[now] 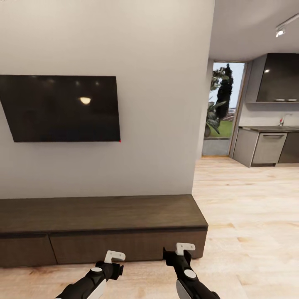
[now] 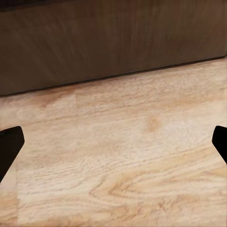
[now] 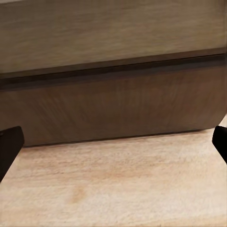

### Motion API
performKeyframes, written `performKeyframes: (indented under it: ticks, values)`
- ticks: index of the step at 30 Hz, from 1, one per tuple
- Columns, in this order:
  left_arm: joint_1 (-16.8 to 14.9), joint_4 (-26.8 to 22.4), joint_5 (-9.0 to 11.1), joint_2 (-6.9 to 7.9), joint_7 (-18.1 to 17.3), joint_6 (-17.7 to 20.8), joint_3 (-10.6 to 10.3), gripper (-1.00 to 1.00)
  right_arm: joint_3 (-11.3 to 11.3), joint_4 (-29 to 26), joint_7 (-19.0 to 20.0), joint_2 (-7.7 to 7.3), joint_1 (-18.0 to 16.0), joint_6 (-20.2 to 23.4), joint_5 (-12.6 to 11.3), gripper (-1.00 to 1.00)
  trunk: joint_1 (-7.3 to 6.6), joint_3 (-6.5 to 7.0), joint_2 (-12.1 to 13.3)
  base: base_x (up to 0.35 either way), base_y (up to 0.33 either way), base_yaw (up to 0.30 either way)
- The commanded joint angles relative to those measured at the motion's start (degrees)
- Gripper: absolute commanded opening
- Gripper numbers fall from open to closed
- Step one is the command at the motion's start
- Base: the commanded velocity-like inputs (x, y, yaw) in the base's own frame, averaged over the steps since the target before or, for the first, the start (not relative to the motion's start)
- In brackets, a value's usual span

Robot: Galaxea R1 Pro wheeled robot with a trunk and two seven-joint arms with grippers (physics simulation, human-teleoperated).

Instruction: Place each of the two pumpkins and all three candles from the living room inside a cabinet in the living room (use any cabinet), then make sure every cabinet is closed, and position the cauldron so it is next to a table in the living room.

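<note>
Robot faces the cabinet [image 1: 99, 232], drawers look shut, both grippers, left [image 1: 114, 256] & right [image 1: 185, 248], wide open w/ nothing held, so no stowing progress can be judged yet.

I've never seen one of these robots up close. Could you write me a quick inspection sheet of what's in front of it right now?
Surface: pale wood floor; bare top on the cabinet.
Job's things: long dark brown cabinet against the wall, its drawer fronts looking shut.
Clutter: nothing seen.
Grippers: left gripper and right gripper both open and holding nothing, low before the cabinet.
Cables: nothing seen.
Surroundings: wall-mounted television; grey kitchen units and a glass door beyond.
</note>
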Motion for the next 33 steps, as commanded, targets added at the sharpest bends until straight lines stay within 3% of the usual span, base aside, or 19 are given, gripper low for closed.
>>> performKeyframes:
  ticks: [1, 11, 21, 25, 33]
  values:
    - [-0.05, -0.17, 0.53, 0.08, 0.51, 0.23, -0.48, 1.00, 0.40, 0.05, -0.41, -0.05, -0.07, -0.34, -0.61, 1.00, -0.23, 0.12, 0.38, 0.000, 0.000, 0.000]
    - [-0.19, 0.30, 0.52, 0.15, 0.24, 0.29, -0.38, 1.00, 0.43, -0.05, -0.30, -0.11, -0.07, -0.29, -0.09, 1.00, -2.43, 1.91, 4.39, 0.000, 0.000, 0.000]
    - [-0.55, 10.11, 0.96, 0.32, -0.17, -0.34, -0.26, 1.00, -1.62, 3.47, -0.80, -0.54, -0.07, 3.38, -0.66, 1.00, -4.62, 3.71, 8.40, 0.000, 0.000, 0.000]
    - [-0.31, 15.13, 1.04, 0.48, -0.23, -5.28, 0.66, 1.00, -4.96, 9.76, -0.55, -0.65, -0.07, 4.19, -0.74, 1.00, -5.50, 4.43, 10.01, 0.000, 0.000, 0.000]
    - [-0.15, 16.66, 0.97, 0.62, -0.14, -12.36, 5.39, 1.00, -5.59, 11.72, -0.45, -0.79, -0.07, 3.27, -0.73, 1.00, -7.26, 5.86, 13.22, 0.000, 0.000, 0.000]
